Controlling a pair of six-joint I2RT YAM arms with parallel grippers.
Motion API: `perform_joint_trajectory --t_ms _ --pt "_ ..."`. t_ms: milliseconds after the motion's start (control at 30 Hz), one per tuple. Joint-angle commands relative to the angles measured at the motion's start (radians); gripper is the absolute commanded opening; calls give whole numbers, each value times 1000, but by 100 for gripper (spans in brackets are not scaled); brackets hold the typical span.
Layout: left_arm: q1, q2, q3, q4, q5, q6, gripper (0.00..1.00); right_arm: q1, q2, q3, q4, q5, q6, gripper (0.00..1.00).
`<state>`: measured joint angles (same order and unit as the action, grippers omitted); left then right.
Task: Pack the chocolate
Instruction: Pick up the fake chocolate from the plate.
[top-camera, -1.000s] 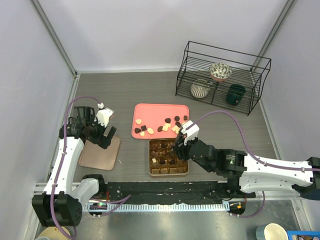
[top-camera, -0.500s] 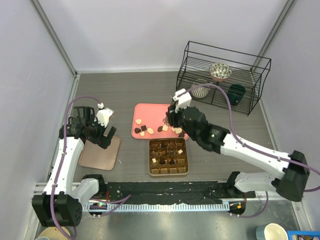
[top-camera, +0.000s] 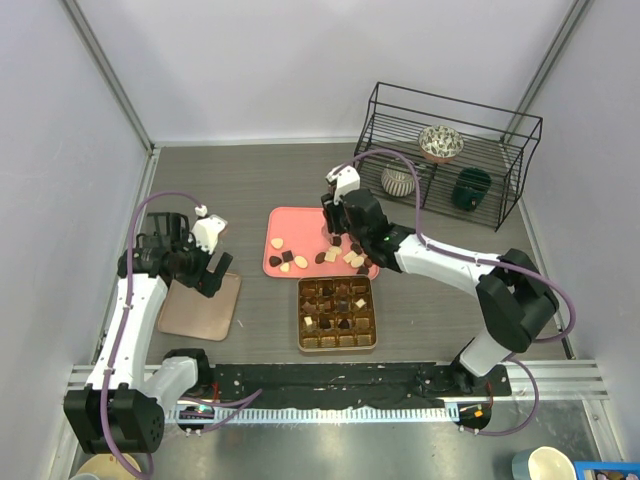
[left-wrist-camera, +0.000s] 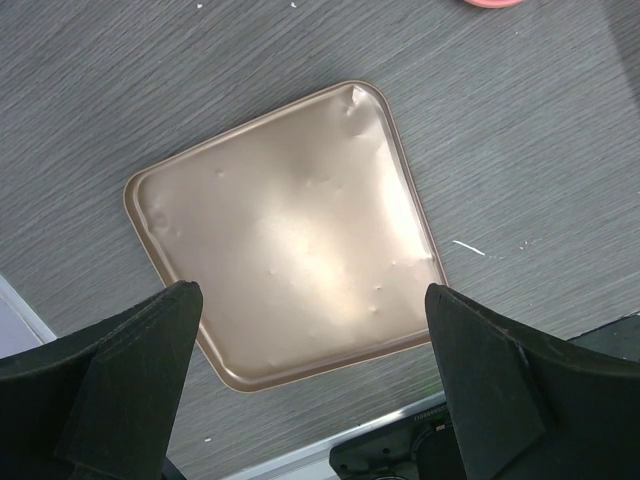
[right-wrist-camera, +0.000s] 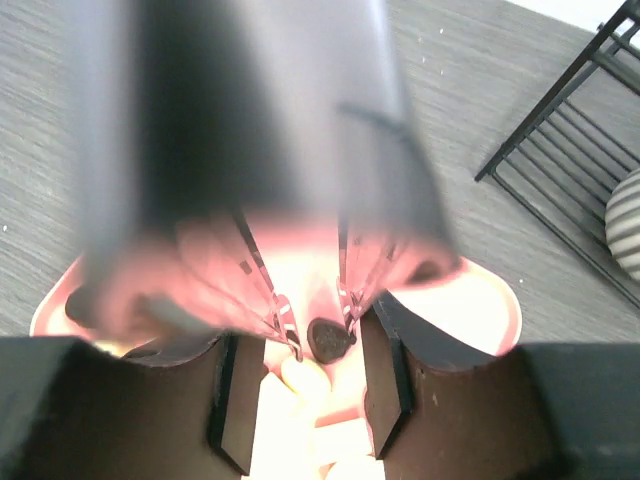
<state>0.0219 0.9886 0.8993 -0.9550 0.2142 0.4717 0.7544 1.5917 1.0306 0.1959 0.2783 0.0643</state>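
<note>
Whereas the right arm hung over the gridded box (top-camera: 337, 343) a second ago, it has now swung to 12 o'clock from there and brought the right fingers (right-wrist-camera: 385, 385) down over the far-right part of the pink tray (top-camera: 305, 225). That reads as one trip finished and the next pick begun (the box holds a scatter of pieces in its far rows, and its near row is bare).

In the wrist view the right fingers hold metal tongs whose tips straddle a dark brown piece (right-wrist-camera: 330, 341) lying on the tray. It sits close to the right-hand tip, but the picture is blurred and I see no firm pinch on it yet. Cream pieces lie just beside it.

The loose chocolates (top-camera: 345, 254) sit in two small clusters on the tray, one at 12 o'clock from the box and the other at about 10 o'clock. The packing looks to me well short of done.

The left fingers (left-wrist-camera: 130, 370) have not moved. They are spread wide, hold nothing, and hover above the gold-brown lid (left-wrist-camera: 290, 240), which lies flat on the bench (top-camera: 240, 180) at 9 o'clock from the box.

The next move, I judge, calls for a careful close on the dark piece without nudging its cream neighbours.
</note>
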Motion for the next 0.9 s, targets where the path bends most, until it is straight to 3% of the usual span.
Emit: perform_joint_trajectory --t_ms 0,133,867 --pt "6 -10 36 9 10 5 100 -10 -3 40 154 -2 -17 46" --pt "6 -15 33 6 7 8 100 -10 2 11 181 7 -12 50" --pt "6 -42 30 -10 -15 31 100 -17 -36 -182 254 52 28 50"
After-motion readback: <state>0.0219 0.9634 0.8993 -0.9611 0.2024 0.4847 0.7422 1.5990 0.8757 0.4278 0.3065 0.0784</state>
